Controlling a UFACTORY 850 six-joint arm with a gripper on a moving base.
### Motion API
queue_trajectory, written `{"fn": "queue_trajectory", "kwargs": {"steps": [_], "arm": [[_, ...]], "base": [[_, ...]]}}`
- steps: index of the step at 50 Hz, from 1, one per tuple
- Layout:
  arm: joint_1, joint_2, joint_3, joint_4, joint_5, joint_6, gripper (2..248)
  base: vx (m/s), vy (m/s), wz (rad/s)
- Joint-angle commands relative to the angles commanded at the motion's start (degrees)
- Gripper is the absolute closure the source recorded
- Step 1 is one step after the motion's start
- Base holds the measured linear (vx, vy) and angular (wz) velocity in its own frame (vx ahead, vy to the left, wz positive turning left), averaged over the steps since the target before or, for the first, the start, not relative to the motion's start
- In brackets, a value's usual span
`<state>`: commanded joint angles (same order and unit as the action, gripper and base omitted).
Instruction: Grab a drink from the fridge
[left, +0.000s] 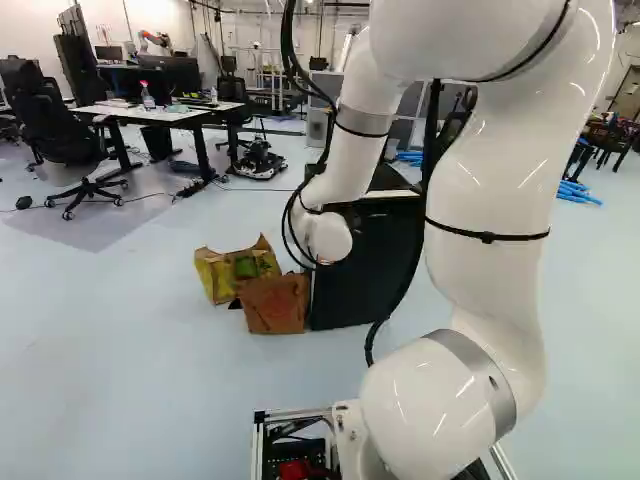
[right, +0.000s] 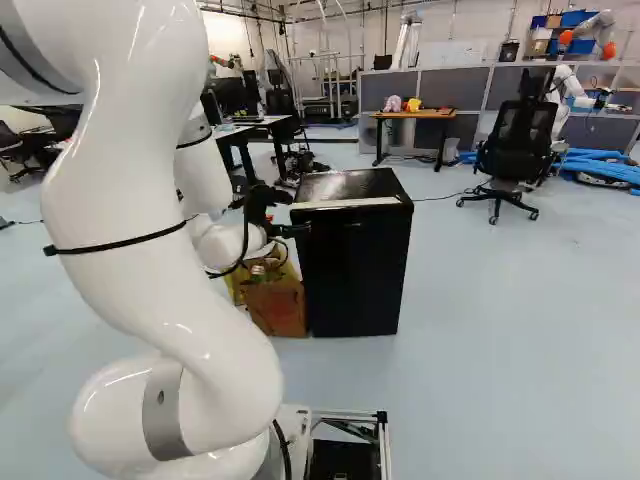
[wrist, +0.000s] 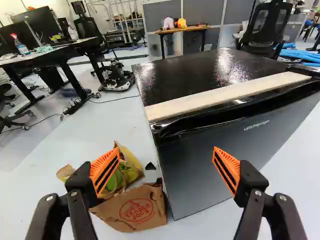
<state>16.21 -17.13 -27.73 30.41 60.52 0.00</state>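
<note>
In the right base view my gripper (right: 292, 230) is at the near left upper edge of the small black fridge (right: 355, 270). The wrist view shows the gripper (wrist: 166, 162) open, with nothing held between its orange pads. Ahead of the fingers stands the fridge (wrist: 192, 175), its door closed and a pale strip along the top front edge. One finger is in front of the door, while the other is over the floor beside the fridge. The fridge's inside is hidden and no drink shows in it.
Brown paper bags (wrist: 135, 210) stand on the floor against the fridge's side, also below the arm in the left base view. A desk (left: 165, 115) with a bottle (left: 147, 97), office chairs (right: 515, 150) and a wooden table (right: 415, 115) stand farther back. Another robot (right: 570, 85) is at the far right.
</note>
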Motion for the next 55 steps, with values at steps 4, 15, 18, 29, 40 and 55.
{"fn": "queue_trajectory", "kwargs": {"steps": [4, 15, 18, 29, 40, 55], "arm": [[0.02, -0.73, -0.18, 0.71, 0.78, 0.00, 3], [0.35, -2.77, -0.71, 2.66, 2.91, 0.00, 3], [0.51, -3.37, -0.91, 3.19, 3.52, 0.00, 3], [1.21, -5.70, -1.85, 5.14, 5.81, 0.00, 3], [1.92, -8.09, -2.91, 7.09, 8.16, 0.00, 3], [2.88, -11.37, -4.43, 9.74, 11.75, 0.00, 3]], "base": [[0.000, 0.000, 0.000], [0.000, 0.000, 0.000], [0.000, 0.000, 0.000], [0.000, 0.000, 0.000], [0.000, 0.000, 0.000], [0.000, 0.000, 0.000]]}}
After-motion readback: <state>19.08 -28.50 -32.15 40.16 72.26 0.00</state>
